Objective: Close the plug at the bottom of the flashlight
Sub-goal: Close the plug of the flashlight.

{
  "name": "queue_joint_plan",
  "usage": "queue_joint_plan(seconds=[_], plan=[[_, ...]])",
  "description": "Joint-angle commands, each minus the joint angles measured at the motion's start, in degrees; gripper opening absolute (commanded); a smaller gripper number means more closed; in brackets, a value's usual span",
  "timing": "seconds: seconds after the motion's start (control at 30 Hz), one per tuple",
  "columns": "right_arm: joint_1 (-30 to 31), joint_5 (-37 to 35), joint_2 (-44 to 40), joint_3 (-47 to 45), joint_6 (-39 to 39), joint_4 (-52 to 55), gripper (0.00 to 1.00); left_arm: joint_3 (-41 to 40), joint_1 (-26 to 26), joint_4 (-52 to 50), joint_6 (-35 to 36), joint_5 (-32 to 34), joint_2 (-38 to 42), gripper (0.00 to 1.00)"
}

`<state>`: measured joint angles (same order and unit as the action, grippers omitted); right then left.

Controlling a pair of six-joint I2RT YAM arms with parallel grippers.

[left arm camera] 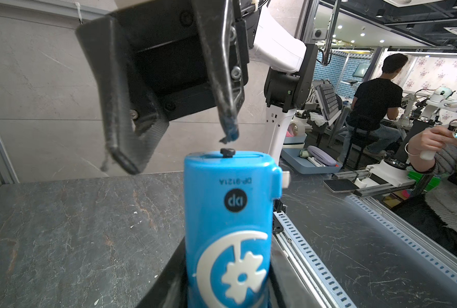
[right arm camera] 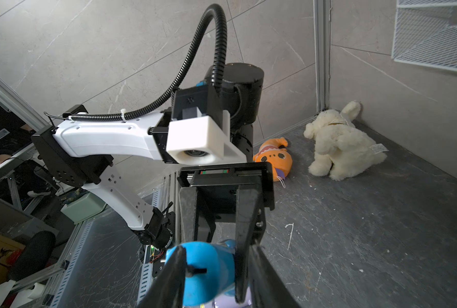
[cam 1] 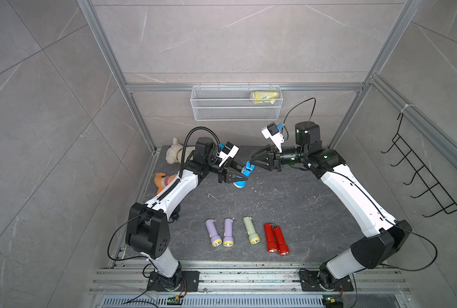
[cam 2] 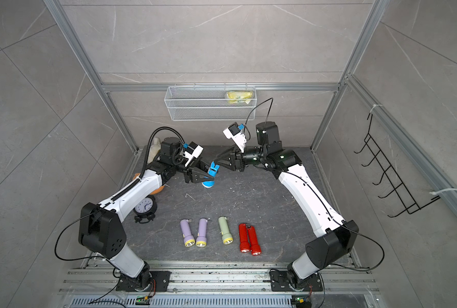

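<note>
1. Blue flashlight (cam 1: 244, 174) is held above the far middle of the bench (cam 1: 288, 202), between the two arms. It is tilted, with its head down toward the bench and its tail end up toward the right arm. The head does not touch the bench.
2. The left pincer (cam 1: 238, 174) pinches its body from both sides. In the left wrist view, both fingers lie against the blue shell.
3. The right pincer (left arm camera: 176, 146) is spread, with nothing between its fingers.
4. One fingertip (left arm camera: 228, 133) hangs just above a black nub (left arm camera: 227, 152) on the tail's end face, with a thin gap showing. The other finger stands off to the side of the tail.
5. I cannot tell whether the plug is folded shut.
6. A row lies near the front of the bench, all heads pointing toward the arm bases:
   - two purple flashlights (cam 1: 213, 232);
   - a green flashlight (cam 1: 251, 230);
   - two red flashlights (cam 1: 275, 238), touching side by side.
7. A white plush (cam 1: 174, 153) and an orange plush (cam 1: 163, 181) lie in the far left corner.
8. In a top view, a clock (cam 2: 144, 206) stands just beside the left arm.
9. A wire basket (cam 1: 222, 106) on the back wall holds a yellow packet (cam 1: 264, 96).
</note>
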<state>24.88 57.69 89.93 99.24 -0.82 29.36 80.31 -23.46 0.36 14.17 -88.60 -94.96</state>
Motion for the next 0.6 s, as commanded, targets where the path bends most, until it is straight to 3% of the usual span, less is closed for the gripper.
queue_joint_plan(seconds=[0.0,0.57], plan=[[0.74,2.12,-1.18,1.06,0.73,1.05,0.41,0.35,0.28,1.46,0.68,-6.83,2.73,0.0],[1.18,2.18,0.88,0.11,-1.99,3.94,0.31,0.28,0.26,1.45,0.76,-6.57,3.46,0.0]])
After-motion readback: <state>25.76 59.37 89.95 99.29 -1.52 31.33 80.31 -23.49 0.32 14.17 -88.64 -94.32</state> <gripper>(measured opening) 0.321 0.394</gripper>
